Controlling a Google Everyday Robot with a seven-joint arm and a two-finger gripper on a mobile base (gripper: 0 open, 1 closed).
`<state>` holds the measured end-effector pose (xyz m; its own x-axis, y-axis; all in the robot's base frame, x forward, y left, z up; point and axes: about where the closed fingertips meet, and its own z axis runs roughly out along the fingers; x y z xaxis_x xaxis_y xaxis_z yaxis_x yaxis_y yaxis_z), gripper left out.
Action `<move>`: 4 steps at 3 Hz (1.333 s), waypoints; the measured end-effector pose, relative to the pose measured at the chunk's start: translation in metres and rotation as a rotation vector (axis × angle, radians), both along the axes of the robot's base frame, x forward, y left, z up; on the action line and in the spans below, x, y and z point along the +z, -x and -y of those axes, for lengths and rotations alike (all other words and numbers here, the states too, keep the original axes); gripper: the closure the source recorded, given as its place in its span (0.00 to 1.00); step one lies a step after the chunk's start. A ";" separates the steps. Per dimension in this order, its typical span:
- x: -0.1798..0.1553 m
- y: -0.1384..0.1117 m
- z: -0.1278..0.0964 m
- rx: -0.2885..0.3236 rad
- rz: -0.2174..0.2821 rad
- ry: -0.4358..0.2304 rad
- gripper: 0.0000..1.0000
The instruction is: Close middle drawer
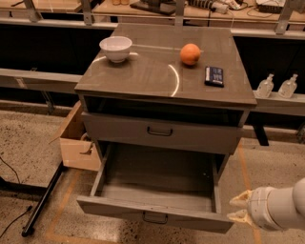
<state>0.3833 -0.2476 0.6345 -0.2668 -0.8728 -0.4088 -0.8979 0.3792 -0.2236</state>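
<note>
middle drawer (119, 208) | grey-brown, pulled far open | hand (233, 208) near its right corner

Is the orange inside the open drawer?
No, the orange sits on the cabinet top; the tool is low on the right by the open drawer.

Robotics lab/workshop, by the look: long workbench (57, 5) w/ equipment beyond the cabinet top's (157, 71) far edge, speckled concrete floor (28, 136) w/ tape lines, cardboard box (76, 147) below left edge, bottles (265, 86) past right edge. Gripper (239, 208), fingers apart, low off front-right corner.
</note>
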 end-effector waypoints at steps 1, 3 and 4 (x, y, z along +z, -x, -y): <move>-0.076 0.028 -0.016 0.027 -0.039 -0.135 0.95; -0.126 0.051 -0.040 0.075 -0.078 -0.227 1.00; -0.140 0.048 -0.044 0.049 -0.072 -0.225 1.00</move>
